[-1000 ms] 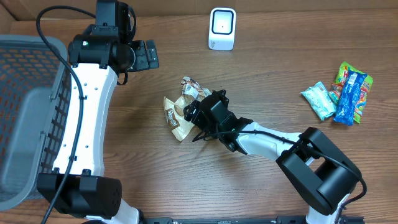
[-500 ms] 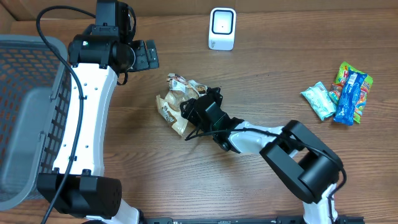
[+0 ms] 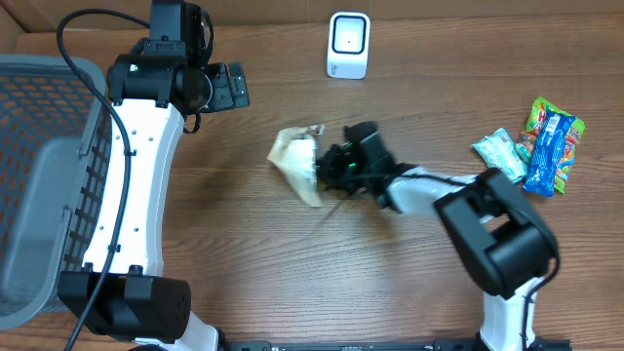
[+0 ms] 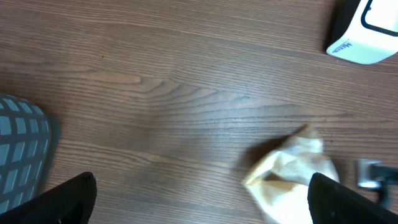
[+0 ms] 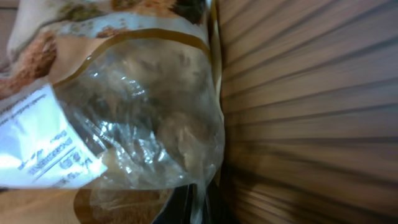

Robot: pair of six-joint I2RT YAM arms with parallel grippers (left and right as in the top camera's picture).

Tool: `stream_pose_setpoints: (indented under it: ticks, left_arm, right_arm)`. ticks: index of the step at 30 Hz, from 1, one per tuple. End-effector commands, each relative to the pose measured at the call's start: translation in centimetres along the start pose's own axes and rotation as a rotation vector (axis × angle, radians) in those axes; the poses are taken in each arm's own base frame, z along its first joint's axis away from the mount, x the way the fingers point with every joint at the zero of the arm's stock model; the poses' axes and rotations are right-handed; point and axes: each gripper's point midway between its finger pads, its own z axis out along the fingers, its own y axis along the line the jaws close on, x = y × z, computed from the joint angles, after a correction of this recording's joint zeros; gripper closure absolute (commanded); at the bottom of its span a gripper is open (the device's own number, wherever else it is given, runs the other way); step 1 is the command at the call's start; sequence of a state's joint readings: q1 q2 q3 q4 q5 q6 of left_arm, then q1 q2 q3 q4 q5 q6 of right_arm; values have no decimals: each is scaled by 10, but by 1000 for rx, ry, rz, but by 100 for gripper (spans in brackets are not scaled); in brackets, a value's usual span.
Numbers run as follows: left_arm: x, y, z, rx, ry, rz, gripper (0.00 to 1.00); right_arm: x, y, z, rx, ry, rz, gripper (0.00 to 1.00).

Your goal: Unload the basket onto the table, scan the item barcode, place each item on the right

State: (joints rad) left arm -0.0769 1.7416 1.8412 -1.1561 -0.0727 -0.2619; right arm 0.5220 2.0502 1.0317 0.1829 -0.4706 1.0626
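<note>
Wood-grain table [image 3: 292,283] now carries the snack bag [image 3: 293,157] pinched by the right gripper [image 3: 325,168], which has just clamped shut and pulled it rightward, toward the scanner [image 3: 348,45], but letting go of it and gripping it again looks next, while the left gripper [image 3: 229,88] hangs wide open
</note>
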Motion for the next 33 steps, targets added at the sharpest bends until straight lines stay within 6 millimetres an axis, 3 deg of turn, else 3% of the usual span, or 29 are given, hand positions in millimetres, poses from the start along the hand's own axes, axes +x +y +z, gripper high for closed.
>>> stream_pose_setpoints:
  ticks: [1,4,10,12,13,14,15,16,24,26,28,31,33]
  left_arm:
    - [-8,-1,-4,-2,-24,4,0]
    - [-8,-1,-4,-2,-24,4,0]
    - [-7,-1,-4,-2,-24,4,0]
    - [-7,-1,-4,-2,-24,4,0]
    - [-7,-1,-4,-2,-24,4,0]
    - [-7,-1,-4,-2,-24,4,0]
    - [-8,-1,-4,-2,-24,4,0]
    - [-8,-1,-4,-2,-24,4,0]
    - [-8,-1,-4,-2,-24,4,0]
    - [-8,-1,-4,-2,-24,4,0]
    - [-7,-1,-4,-2,-24,4,0]
    - [-8,-1,-4,-2,-24,4,0]
    - [-7,-1,-4,-2,-24,4,0]
  right_arm:
    - [0,-15,-29,21,84,-117,96]
    - [-8,-16,-50,93,96,-218,96]
    - [-30,-22,-87,438,76,-451,95]
    - [-32,-16,-94,474,90,-511,60]
    - [-32,-12,-96,474,97,-524,48]
    - [-31,-4,-98,460,107,-532,18]
    - [-30,0,-98,443,115,-531,5]
    - [-28,3,-98,424,122,-529,0]
    - [-29,-2,-90,402,153,-562,0]
    - [-20,-2,-84,368,198,-547,0]
    - [-6,5,-82,306,250,-533,21]
    - [5,23,-85,224,281,-535,71]
    - [7,31,-92,213,274,-543,73]
